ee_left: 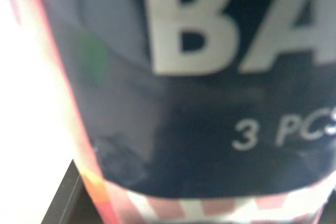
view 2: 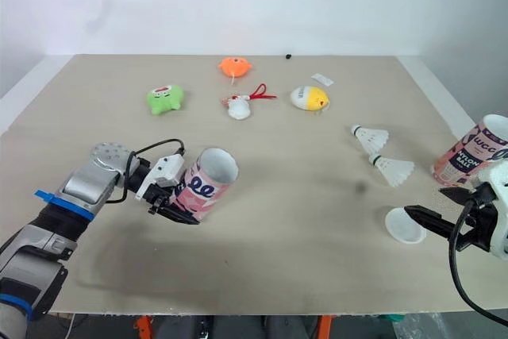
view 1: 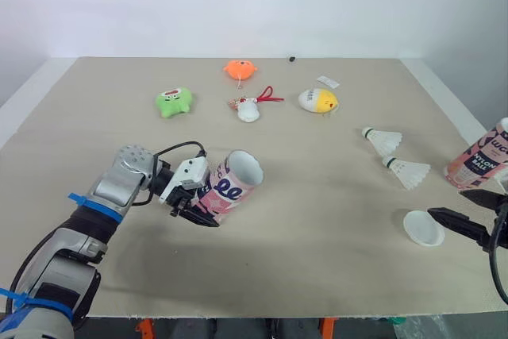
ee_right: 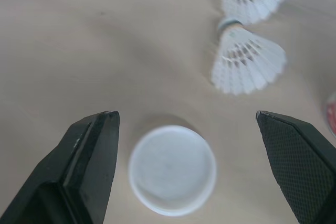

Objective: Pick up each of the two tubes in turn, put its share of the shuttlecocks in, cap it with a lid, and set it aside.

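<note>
My left gripper (view 1: 195, 207) is shut on a pink patterned tube (view 1: 232, 182), held tilted over the table's left part with its open mouth facing up and to the right. Up close, the tube's dark label (ee_left: 210, 103) shows white lettering. A second pink tube (view 1: 481, 156) stands at the right edge. Two white shuttlecocks (view 1: 383, 140) (view 1: 407, 171) lie to its left. A white lid (ee_right: 172, 169) lies on the table just ahead of my right gripper (ee_right: 185, 114), which is open, with nothing between its fingers.
At the back of the table (view 1: 317, 267) lie a green toy (view 1: 173, 102), an orange toy (view 1: 240, 69), a white toy with a red cord (view 1: 249, 109), a yellow-and-white egg toy (view 1: 318, 100) and a small white label (view 1: 328, 82).
</note>
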Action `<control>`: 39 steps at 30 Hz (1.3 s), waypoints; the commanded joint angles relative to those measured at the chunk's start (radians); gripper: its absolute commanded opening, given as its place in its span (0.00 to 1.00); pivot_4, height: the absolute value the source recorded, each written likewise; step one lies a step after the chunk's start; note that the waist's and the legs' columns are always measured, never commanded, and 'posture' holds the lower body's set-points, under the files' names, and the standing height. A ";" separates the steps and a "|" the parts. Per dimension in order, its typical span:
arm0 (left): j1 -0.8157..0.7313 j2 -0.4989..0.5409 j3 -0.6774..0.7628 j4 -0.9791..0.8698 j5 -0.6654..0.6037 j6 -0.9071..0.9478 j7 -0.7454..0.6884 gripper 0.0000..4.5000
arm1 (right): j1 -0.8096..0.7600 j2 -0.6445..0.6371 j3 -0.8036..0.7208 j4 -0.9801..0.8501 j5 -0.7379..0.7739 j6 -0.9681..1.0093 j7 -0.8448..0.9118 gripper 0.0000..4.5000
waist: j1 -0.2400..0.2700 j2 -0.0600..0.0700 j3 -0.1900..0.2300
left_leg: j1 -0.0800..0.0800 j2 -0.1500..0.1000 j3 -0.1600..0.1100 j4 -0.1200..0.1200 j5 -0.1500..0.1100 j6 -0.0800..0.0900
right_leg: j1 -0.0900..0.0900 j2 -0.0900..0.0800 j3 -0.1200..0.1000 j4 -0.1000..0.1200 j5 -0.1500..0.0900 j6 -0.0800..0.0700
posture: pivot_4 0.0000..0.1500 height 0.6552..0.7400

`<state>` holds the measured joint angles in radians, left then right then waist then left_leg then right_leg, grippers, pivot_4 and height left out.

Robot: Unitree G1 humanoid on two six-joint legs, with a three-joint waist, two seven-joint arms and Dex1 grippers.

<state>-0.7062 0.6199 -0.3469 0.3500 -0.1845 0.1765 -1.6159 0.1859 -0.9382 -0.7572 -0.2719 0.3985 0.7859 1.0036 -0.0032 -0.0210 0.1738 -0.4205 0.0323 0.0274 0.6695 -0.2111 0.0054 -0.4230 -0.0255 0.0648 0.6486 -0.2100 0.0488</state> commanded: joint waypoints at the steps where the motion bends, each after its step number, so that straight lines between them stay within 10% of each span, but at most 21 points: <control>1: -0.012 -0.001 -0.013 0.007 0.006 -0.004 0.002 0.57 | -0.073 0.010 0.070 0.067 -0.013 -0.052 -0.063 0.99 | -0.004 0.000 0.000 | 0.000 -0.001 0.000 0.000 0.000 0.000 | 0.000 0.000 0.001 0.000 0.000 0.000 | 1.00 1.00; 24: 0.002 0.024 0.012 -0.032 0.004 0.027 0.004 0.57 | -0.433 0.046 0.409 0.454 -0.049 -0.195 -0.155 0.99 | -0.015 0.001 0.000 | -0.003 -0.002 0.000 0.000 0.000 0.000 | -0.001 0.001 0.004 0.000 -0.001 0.003 | 1.00 1.00; 27: 0.004 0.029 0.014 -0.038 0.002 0.031 0.005 0.57 | -0.462 0.057 0.430 0.494 -0.068 -0.206 -0.180 0.83 | -0.019 0.001 0.000 | -0.003 -0.002 0.000 0.000 0.000 0.000 | -0.001 0.001 0.004 0.000 -0.001 0.003 | 1.00 1.00; 34: 0.009 0.034 0.016 -0.046 0.001 0.033 0.007 0.57 | -0.462 0.061 0.427 0.494 -0.055 -0.218 -0.168 0.08 | -0.020 0.001 0.000 | -0.003 -0.002 0.000 -0.001 0.000 0.000 | -0.001 0.001 0.005 0.000 -0.001 0.003 | 1.00 1.00; 39: 0.013 0.034 0.017 -0.045 0.001 0.028 0.007 0.57 | -0.433 0.051 0.411 0.457 -0.029 -0.208 -0.135 0.01 | -0.020 0.001 0.000 | -0.003 -0.002 0.000 -0.001 0.000 0.000 | -0.001 0.001 0.005 0.000 -0.001 0.003 | 1.00 1.00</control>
<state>-0.6997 0.6412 -0.3460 0.3200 -0.1855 0.2037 -1.6146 -0.2477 -0.8673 -0.3144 0.2304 0.3452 0.5814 0.8506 -0.0230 -0.0197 0.1739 -0.4230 0.0305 0.0274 0.6686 -0.2111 0.0057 -0.4241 -0.0239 0.0693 0.6482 -0.2106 0.0517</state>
